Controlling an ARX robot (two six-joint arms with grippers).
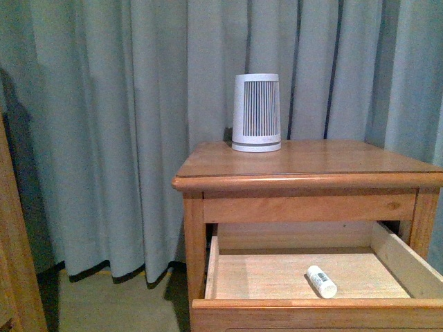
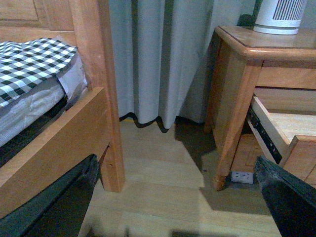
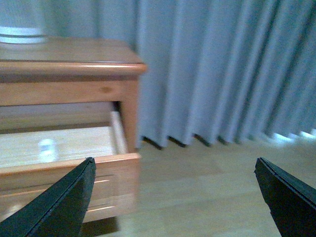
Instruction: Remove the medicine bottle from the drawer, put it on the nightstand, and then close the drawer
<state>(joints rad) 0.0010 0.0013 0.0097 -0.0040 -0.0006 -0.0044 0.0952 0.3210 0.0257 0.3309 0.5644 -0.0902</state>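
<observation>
The small white medicine bottle (image 1: 322, 281) lies on its side on the pale floor of the open upper drawer (image 1: 228, 273), right of middle. In the right wrist view it shows as a blurred white spot (image 3: 47, 148). The honey-wood nightstand (image 1: 304, 159) stands before me, its drawer pulled out; it also shows in the left wrist view (image 2: 247, 54). Neither gripper shows in the front view. My left gripper (image 2: 177, 192) is open and empty, high in front of the gap left of the nightstand. My right gripper (image 3: 175, 192) is open and empty, to the right of the drawer.
A white-and-grey ribbed device (image 1: 256, 113) stands at the back of the nightstand top. Grey curtains (image 1: 104, 104) hang behind. A wooden bed frame post (image 2: 98, 74) and checked bedding (image 2: 29, 59) are to the left. Pale wood floor (image 2: 163, 173) lies between.
</observation>
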